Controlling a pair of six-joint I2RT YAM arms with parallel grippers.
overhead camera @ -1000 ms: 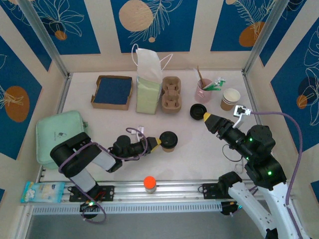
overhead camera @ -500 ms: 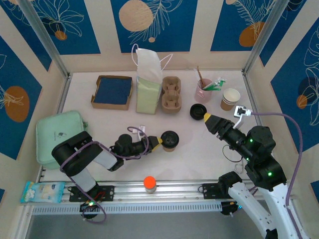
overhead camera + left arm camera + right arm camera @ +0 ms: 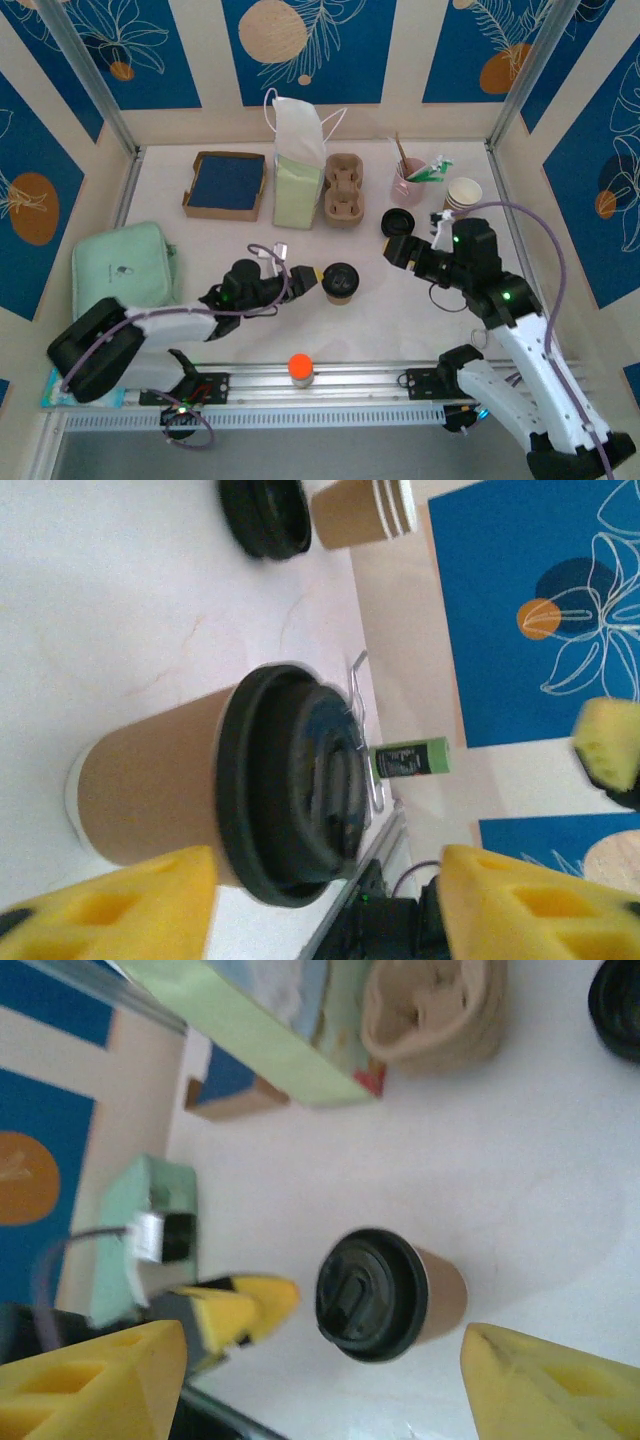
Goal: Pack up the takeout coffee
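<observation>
We found one lidded coffee cup [image 3: 340, 282] standing upright at the centre of the overhead frame. Our left gripper [image 3: 308, 280] sat just to its left, fingers spread wide and not closed on it. Our right gripper [image 3: 396, 250], further right and higher, was also spread and empty. We judged the paper cup light, crushable and perhaps full, best held mid-wall below the lid. Along the top we counted one carrier [image 3: 343, 190], one bag [image 3: 298, 170], one loose lid [image 3: 397, 222] and one stack of empty cups [image 3: 462, 198].
</observation>
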